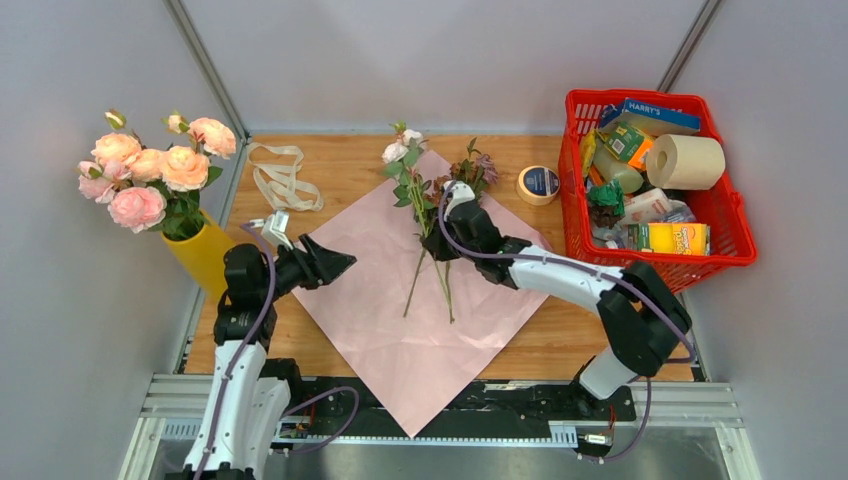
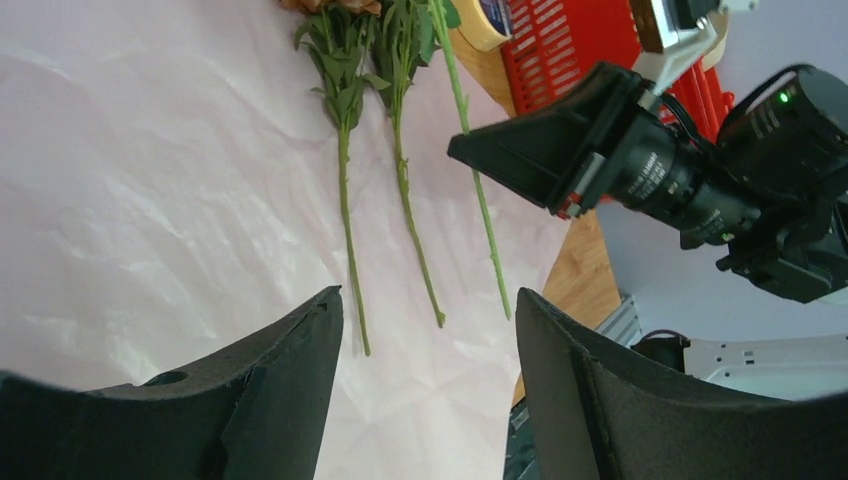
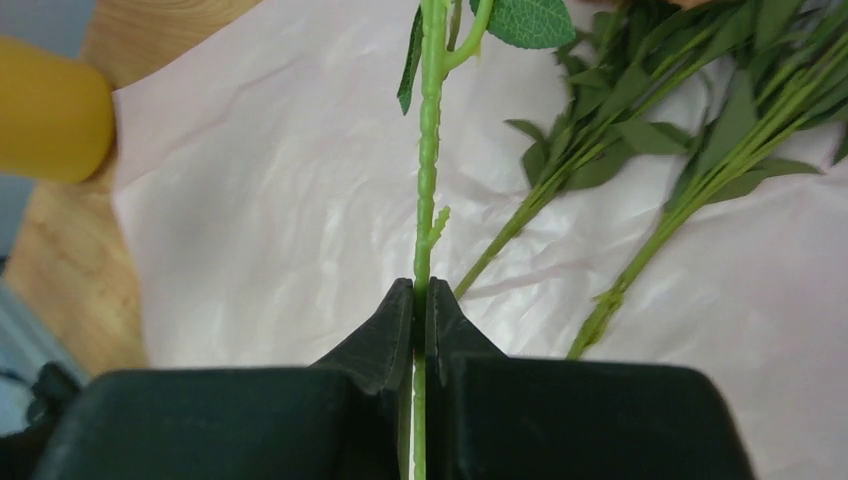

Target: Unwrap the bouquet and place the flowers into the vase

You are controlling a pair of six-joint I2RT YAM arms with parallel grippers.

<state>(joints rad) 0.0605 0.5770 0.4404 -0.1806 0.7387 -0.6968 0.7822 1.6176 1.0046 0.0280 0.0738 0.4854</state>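
Overhead, we see loose flowers (image 1: 418,195) on paper (image 1: 380,300), middle of the counter (image 1: 350,160), the vase (image 1: 203,258) at its left edge. Left wrist: our left end effector (image 2: 430,310) gapes, empty. Right wrist: our right end effector (image 3: 420,300) pinches one stem (image 3: 428,150), probably light, springy, slippery; grip low.

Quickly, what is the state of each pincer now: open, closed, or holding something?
Left pincer: open, holding nothing.
Right pincer: closed on one green flower stem.
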